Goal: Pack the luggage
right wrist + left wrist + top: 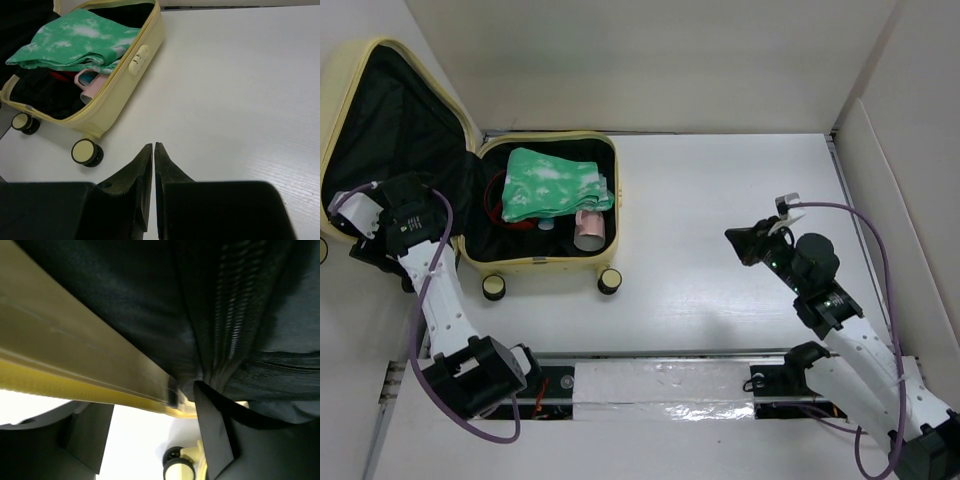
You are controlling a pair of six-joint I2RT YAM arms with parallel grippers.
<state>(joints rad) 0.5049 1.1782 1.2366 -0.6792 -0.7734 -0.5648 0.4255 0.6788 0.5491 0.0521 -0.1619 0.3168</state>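
Observation:
The pale yellow luggage (540,262) lies open at the far left, and its black-lined lid (380,120) leans back to the left. A green tie-dye cloth (555,185) and a pink cup (588,228) lie in its base; both also show in the right wrist view, the cloth (75,40) above the cup (92,82). My left gripper (360,240) is at the lid's lower edge. In the left wrist view its jaws (152,400) stand wide apart under the yellow lid rim (75,385). My right gripper (738,240) is shut and empty above the bare table, right of the luggage (125,80).
Two wheels (494,287) (610,281) stick out at the luggage's near side, and another wheel (179,469) shows below the left jaws. White walls enclose the table at the back and right. A taped rail (660,390) runs along the near edge.

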